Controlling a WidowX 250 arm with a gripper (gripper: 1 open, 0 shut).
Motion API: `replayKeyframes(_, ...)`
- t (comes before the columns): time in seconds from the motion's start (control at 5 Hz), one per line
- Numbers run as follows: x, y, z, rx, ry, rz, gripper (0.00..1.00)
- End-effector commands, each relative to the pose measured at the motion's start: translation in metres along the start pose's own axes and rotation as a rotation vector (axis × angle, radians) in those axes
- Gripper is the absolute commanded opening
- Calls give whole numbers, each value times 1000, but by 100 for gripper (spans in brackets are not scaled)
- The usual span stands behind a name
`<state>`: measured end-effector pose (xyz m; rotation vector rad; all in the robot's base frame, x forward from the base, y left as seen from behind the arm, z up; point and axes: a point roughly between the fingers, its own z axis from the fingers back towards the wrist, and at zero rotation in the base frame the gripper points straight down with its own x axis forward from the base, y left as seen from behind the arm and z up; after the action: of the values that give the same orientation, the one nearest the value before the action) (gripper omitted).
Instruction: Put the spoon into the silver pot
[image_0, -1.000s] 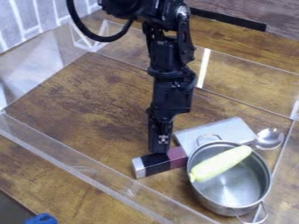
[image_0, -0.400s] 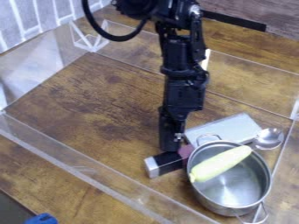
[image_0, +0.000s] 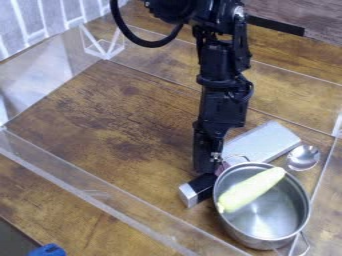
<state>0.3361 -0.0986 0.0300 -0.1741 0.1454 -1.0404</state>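
Arm (image_0: 218, 75): matte black throughout, built of blocky stacked segments with boxy joint housings. Black cable (image_0: 134, 35) loops out from the upper segments. Gripper (image_0: 206, 160): slim, black, with small pale marks on its lower face.

free: bare wood left of arm (image_0: 221, 90) | blocked: corn-like object (image_0: 251, 186) across silver pot (image_0: 263, 212) mouth

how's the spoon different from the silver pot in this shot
The spoon is far smaller than the silver pot. The spoon lies flat on the table beside the grey slab; the pot stands upright nearer the camera, with a yellow-green object resting across its rim. Both are shiny metal.
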Motion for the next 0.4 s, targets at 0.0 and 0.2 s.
replayKeyframes(0.0, 14, -10, -7, 9, 16, -46, 0)
replayKeyframes(0.2, 11, -11, -1, 11, 8, 31, 0)
